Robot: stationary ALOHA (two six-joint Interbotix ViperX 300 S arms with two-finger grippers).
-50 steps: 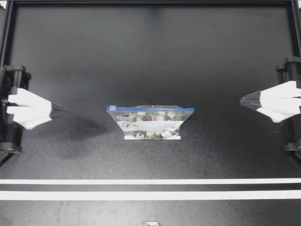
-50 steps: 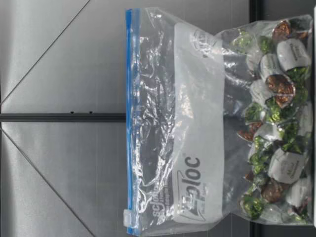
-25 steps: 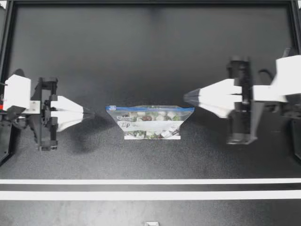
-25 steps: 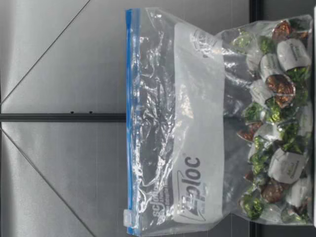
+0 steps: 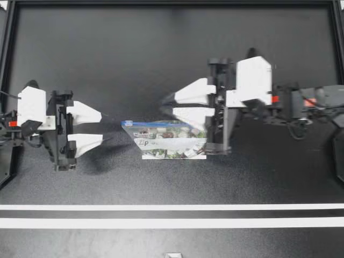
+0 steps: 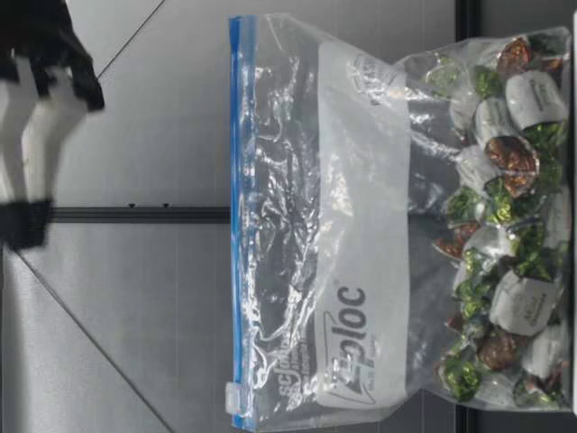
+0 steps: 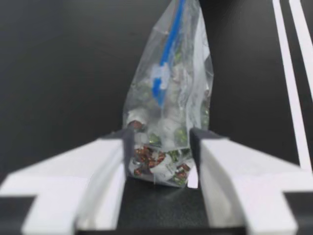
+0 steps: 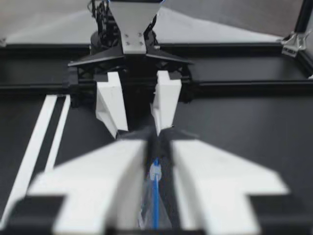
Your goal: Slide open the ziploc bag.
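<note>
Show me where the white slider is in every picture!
Top view: slider at the bag's end nearest my left gripper.
Low view: one end of the bag's top edge.
Left wrist view: ahead of the gripper.
Right wrist view: in my right gripper's gap.
Shared landmark: blue zip strip.

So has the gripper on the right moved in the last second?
Yes: my right gripper came in from the right edge of the table to above the unmoved ziploc bag.

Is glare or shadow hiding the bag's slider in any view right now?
No. Top view: the left gripper casts its shadow on the table beside the bag, short of the slider. Low view: sheen on the crinkled plastic, slider plain. Left wrist view: slider clear. Right wrist view: slider small and soft.
</note>
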